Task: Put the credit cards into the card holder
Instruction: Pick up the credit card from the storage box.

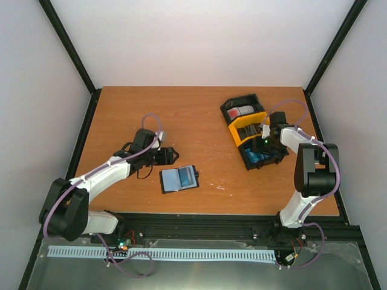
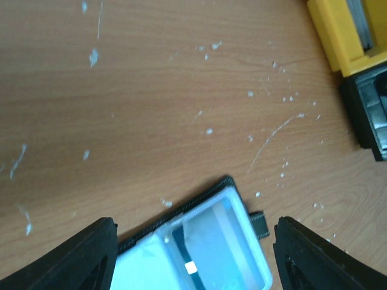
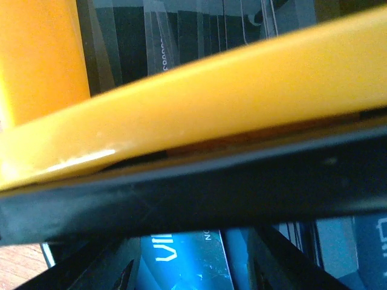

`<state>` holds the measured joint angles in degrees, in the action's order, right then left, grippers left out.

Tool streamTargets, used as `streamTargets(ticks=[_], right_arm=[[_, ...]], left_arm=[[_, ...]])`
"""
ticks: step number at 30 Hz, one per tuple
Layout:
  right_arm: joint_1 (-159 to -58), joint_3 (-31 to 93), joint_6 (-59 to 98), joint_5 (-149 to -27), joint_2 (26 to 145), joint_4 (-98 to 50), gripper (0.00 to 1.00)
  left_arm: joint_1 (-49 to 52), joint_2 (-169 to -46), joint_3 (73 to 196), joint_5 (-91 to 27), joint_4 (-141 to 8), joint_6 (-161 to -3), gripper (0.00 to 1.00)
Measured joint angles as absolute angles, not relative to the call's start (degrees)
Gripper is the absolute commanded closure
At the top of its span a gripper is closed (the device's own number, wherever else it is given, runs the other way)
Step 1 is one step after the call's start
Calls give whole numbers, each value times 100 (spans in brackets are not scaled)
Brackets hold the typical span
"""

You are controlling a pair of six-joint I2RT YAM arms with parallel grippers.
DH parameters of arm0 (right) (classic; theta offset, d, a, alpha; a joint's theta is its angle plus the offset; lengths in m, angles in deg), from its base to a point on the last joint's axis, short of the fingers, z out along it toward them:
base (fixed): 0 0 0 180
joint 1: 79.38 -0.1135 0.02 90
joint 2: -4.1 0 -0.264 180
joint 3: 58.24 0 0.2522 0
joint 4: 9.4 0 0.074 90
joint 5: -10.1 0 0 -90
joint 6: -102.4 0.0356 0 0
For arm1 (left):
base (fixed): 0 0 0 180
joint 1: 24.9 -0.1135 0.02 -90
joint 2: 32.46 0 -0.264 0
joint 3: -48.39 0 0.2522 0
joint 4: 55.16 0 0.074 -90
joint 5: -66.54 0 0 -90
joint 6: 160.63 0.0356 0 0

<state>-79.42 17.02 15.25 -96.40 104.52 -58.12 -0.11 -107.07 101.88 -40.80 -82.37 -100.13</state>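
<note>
Right gripper point(image 3: 192, 266): jaws apart either side of a blue credit card point(image 3: 181, 254), bottom centre, in the black end compartment of the row of trays point(image 1: 248, 128); whether it grips cannot be told.
Risk: the yellow wall point(image 3: 230, 78) close above may snag the card on lifting.
Left gripper point(image 2: 195, 241): wide open, empty, beside the card holder point(image 2: 211, 241), which lies unfolded at lower centre.
Risk: unpinned, the holder may slide during insertion.

Wooden table point(image 1: 193, 115); plain white walls point(image 1: 199, 36)
</note>
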Motion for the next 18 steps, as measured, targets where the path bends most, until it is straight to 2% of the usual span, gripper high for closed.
streamTargets(ticks=[5,18], right_arm=[[-7911,1827,1523,-9911,10616,-5757,51],[-7880,1899,1453,-11578,10926,-5637,51]], left_arm=[[-11,-11068,10778,-3982,-8288,-10004,28],[-13,-11800,11727,-3800,-8515,-9775,28]])
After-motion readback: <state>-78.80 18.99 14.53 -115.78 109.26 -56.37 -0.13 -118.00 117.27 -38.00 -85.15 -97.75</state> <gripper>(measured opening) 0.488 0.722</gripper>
